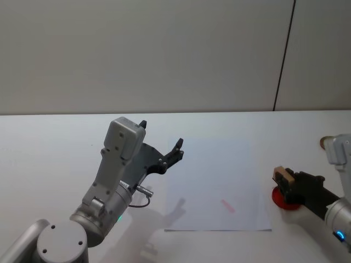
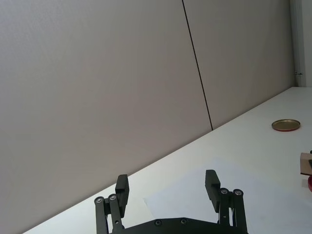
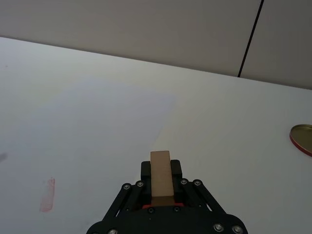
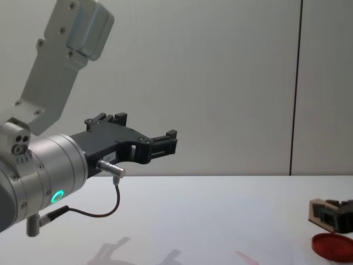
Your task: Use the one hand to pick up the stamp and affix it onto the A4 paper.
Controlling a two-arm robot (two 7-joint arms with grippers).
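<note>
Gripping the stamp [image 1: 282, 176] between closed fingers, right end effector [image 1: 286, 181] just above the red ink pad [image 1: 285, 199], beside the A4 paper's [image 1: 214, 181] right edge on the bench [image 1: 49, 148]. No legible writing; only a red smudge [image 1: 227, 205] on the paper. Left end effector [image 1: 162, 145] raised, wide open, holding nothing.

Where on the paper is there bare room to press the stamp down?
The A4 paper is bare except a red mark near its front edge. The left gripper hangs over its left edge; the right gripper, holding the stamp, sits over the ink pad.
</note>
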